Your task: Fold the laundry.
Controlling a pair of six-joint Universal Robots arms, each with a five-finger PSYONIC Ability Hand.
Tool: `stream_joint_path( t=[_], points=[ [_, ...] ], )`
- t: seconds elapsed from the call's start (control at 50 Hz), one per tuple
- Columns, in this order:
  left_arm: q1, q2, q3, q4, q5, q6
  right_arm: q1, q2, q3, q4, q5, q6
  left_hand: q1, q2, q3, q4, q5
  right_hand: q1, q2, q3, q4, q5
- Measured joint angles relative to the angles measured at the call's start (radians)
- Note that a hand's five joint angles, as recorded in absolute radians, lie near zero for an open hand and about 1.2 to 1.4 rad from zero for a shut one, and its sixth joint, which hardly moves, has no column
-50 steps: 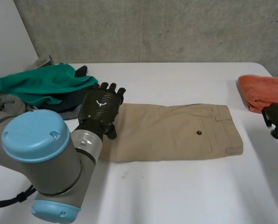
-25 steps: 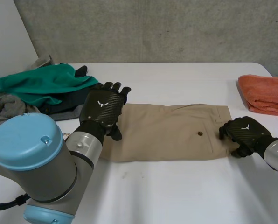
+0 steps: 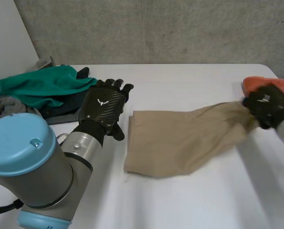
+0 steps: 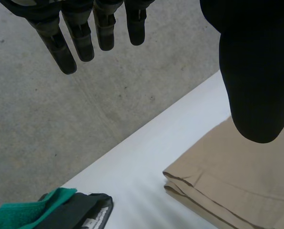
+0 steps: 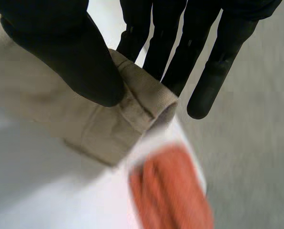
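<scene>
Khaki trousers (image 3: 175, 140) lie folded on the white table (image 3: 180, 200), their waistband end lifted and stretched toward the right. My right hand (image 3: 267, 106) is shut on that waistband (image 5: 142, 102), pinching the cloth between thumb and fingers above the table, in front of the orange towel. My left hand (image 3: 103, 109) hovers open just left of the trousers' leg end (image 4: 213, 186), fingers (image 4: 80, 38) straight, touching nothing.
An orange folded towel (image 3: 256, 83) sits at the table's right edge behind my right hand. A pile of green (image 3: 42, 86), grey and dark clothes (image 4: 80, 210) lies at the far left. My left arm's blue-capped joint (image 3: 23, 148) fills the near left.
My right hand came in from the right, closed on the trousers' waistband and pulled it up and to the right. The trousers slid right, away from my left hand, which barely moved.
</scene>
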Motion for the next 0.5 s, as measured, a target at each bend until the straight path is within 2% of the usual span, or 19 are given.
stream_joint_path(
  t=[0.02,0.04,0.12,0.16,0.24,0.26,0.3,0.32,0.36,0.42,0.5],
  points=[
    [0.000,0.000,0.000,0.000,0.000,0.000,0.000,0.000,0.000,0.000,0.000,0.000,0.000,0.000,0.000,0.000,0.000,0.000,0.000,0.000,0.000,0.000],
    [0.003,0.006,-0.001,0.000,-0.001,0.000,0.092,-0.003,-0.019,-0.019,-0.012,-0.015,0.000,0.000,0.000,0.000,0.000,0.006,0.005,0.013,0.000,0.003],
    [0.017,0.025,-0.001,0.002,-0.004,0.000,0.300,0.028,-0.054,-0.087,-0.055,-0.036,0.000,0.000,0.000,0.000,0.000,0.006,0.009,0.028,0.000,0.008],
    [0.030,0.039,-0.001,0.002,-0.005,-0.002,0.414,0.072,-0.065,-0.131,-0.094,-0.055,0.000,0.000,0.000,0.000,0.000,0.006,0.009,0.028,0.000,0.011],
    [0.058,0.059,0.000,0.003,-0.006,-0.011,0.555,0.168,-0.077,-0.175,-0.158,-0.097,0.000,0.000,0.000,0.000,0.000,0.006,0.009,0.028,0.000,0.011],
    [0.064,0.062,0.002,0.003,-0.006,-0.015,0.572,0.185,-0.079,-0.179,-0.168,-0.104,0.000,0.000,0.000,0.000,0.000,-0.006,-0.007,0.011,-0.018,-0.007],
    [0.076,0.066,0.006,0.003,-0.006,-0.023,0.610,0.224,-0.084,-0.184,-0.185,-0.122,0.000,0.000,0.000,0.000,0.000,-0.250,-0.293,-0.277,-0.305,-0.286],
    [0.083,0.068,0.010,0.003,-0.005,-0.029,0.626,0.240,-0.086,-0.185,-0.191,-0.126,0.000,0.000,0.000,0.000,0.000,-0.481,-0.532,-0.509,-0.520,-0.504],
    [0.094,0.069,0.021,0.003,-0.004,-0.038,0.637,0.248,-0.087,-0.183,-0.192,-0.110,0.000,0.000,0.000,0.000,0.000,-0.762,-0.808,-0.789,-0.818,-0.792],
    [0.103,0.067,0.044,0.003,-0.002,-0.047,0.630,0.225,-0.085,-0.178,-0.185,-0.045,0.000,0.000,0.000,0.000,0.000,-0.864,-0.936,-0.935,-0.963,-0.920],
    [0.104,0.041,0.104,0.002,0.003,-0.054,0.556,0.118,-0.079,-0.175,-0.167,0.209,0.000,0.000,0.000,0.000,0.000,-0.864,-0.945,-0.953,-0.983,-0.934]
  ],
)
